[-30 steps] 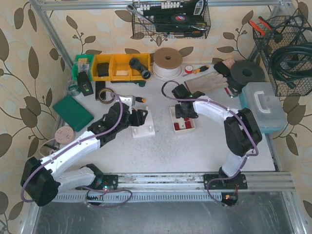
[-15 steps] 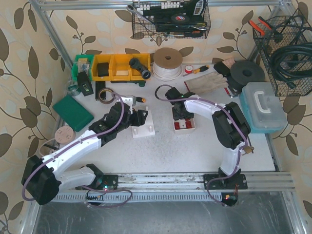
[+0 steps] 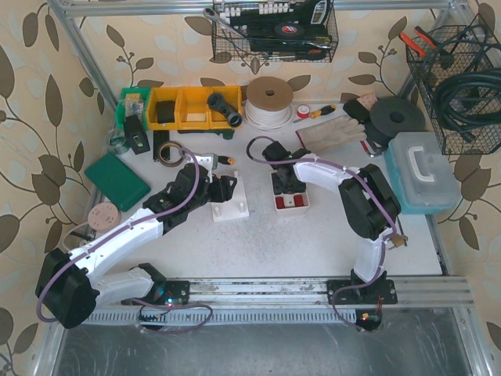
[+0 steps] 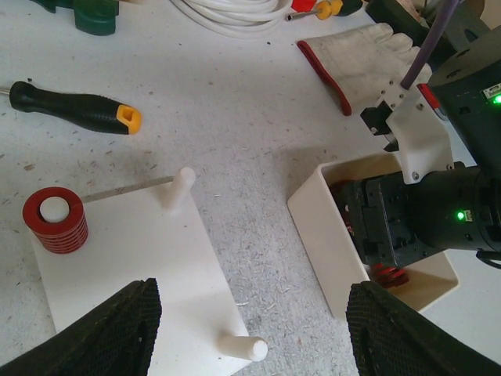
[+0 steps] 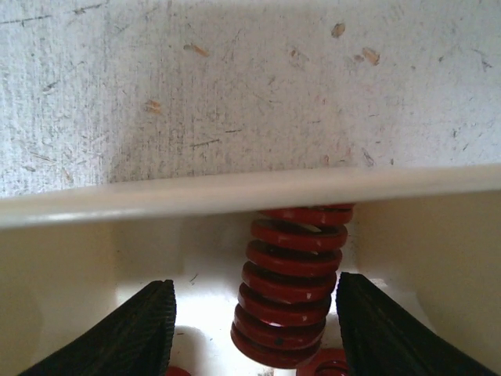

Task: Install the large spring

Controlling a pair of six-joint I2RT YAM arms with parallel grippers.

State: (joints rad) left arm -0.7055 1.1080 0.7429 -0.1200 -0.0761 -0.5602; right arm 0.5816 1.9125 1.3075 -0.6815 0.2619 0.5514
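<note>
On the right end effector (image 5: 254, 286): stands open down inside the shallow white plastic tray (image 5: 235, 192), one black finger (image 5: 145, 329) clear of the large red coil spring (image 5: 293, 294), the other finger (image 5: 391, 329) just beside its coils, contact impossible to tell. Not clamped. Large red coil spring inside the tray, between the two fingers, its far end against the tray wall. More bits of red spring at the bottom edge of the wrist view.

On the left end effector (image 4: 250, 337): hangs wide open above the flat white square base plate (image 4: 133, 251), gripping nothing. On the plate: a short red coil spring (image 4: 55, 223) seated over one corner peg; three bare white pegs (image 4: 182, 184) at other corners.

On the pale speckled tabletop (image 3: 313, 243): plate and tray near each other, apart. Beyond them, a black-and-yellow-handled screwdriver (image 4: 78, 110) and a white work glove with red trim (image 4: 360, 63).
</note>
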